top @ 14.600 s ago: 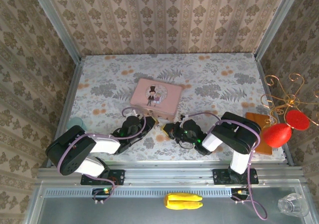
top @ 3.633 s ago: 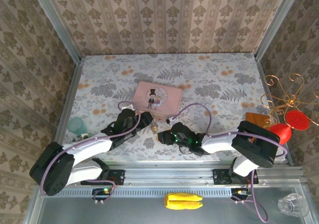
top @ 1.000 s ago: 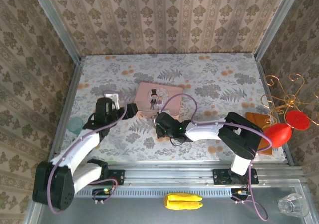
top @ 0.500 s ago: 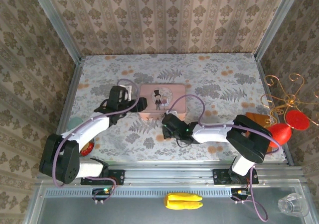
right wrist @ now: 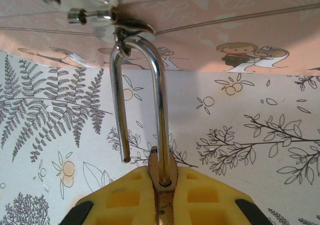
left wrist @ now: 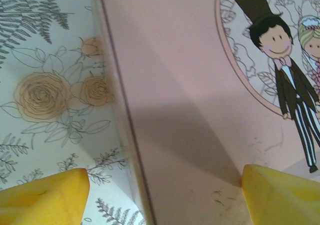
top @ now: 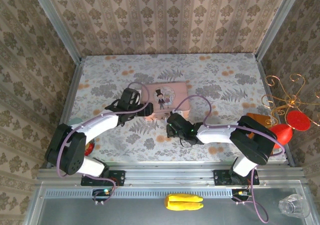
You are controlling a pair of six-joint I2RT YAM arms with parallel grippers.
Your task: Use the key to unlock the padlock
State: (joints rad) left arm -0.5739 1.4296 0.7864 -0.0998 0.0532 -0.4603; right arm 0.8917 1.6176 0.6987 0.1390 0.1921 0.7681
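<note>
The brass padlock [right wrist: 161,172] is clamped by its body between the yellow fingers of my right gripper [right wrist: 162,187], which is shut on it. Its silvery shackle [right wrist: 117,105] stands open: one leg hangs free, the other sits in the body, and the bend is hooked through the hasp [right wrist: 107,20] of the pink tin [top: 172,94]. In the top view my right gripper [top: 173,122] is at the tin's front edge. My left gripper [left wrist: 162,200] is open, its fingertips [left wrist: 47,197] astride the pink tin's [left wrist: 190,85] left edge and lid. The key is out of view.
A red ball [top: 277,134] on an orange block and a gold wire stand [top: 285,97] sit at the right edge. A small red thing [top: 90,148] lies by the left arm. A yellow object [top: 183,202] and a clear cup [top: 292,205] rest on the near ledge.
My left arm has moved and its gripper now straddles the tin's left end. The tin and my right gripper, still holding the padlock, have shifted slightly right.
</note>
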